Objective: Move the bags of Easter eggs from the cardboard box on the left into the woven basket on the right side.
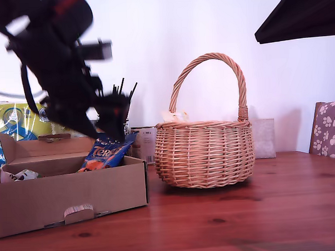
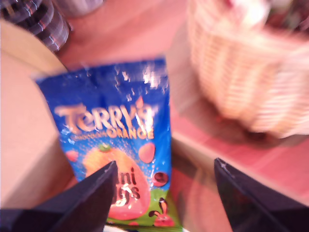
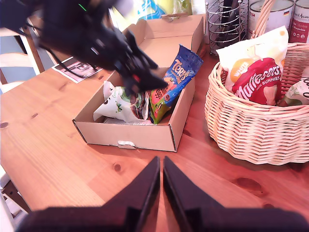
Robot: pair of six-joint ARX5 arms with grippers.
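A dark blue bag with orange lettering (image 2: pixel 118 145) leans on the right-hand wall of the cardboard box (image 1: pixel 76 190) in the exterior view, its top sticking out (image 1: pixel 110 153). My first gripper (image 2: pixel 164 193) hangs open just over it, fingers spread, one finger overlapping the bag's lower corner. A green-and-white bag (image 3: pixel 118 104) lies deeper in the box. The woven basket (image 1: pixel 205 154) holds a red bag (image 3: pixel 258 79) and a cream bag (image 3: pixel 246 55). My second gripper (image 3: pixel 161 193) is shut on nothing, high over the table in front of the box.
A silver wire holder of dark sticks (image 3: pixel 224 21) and tins (image 3: pixel 277 14) stand behind the box and basket. A yellow-green-blue pack (image 1: pixel 12 124) sits behind the box. A paw-print chair (image 1: pixel 329 129) is at the exterior view's right. An arm's dark bulk (image 1: pixel 301 14) fills that view's top right.
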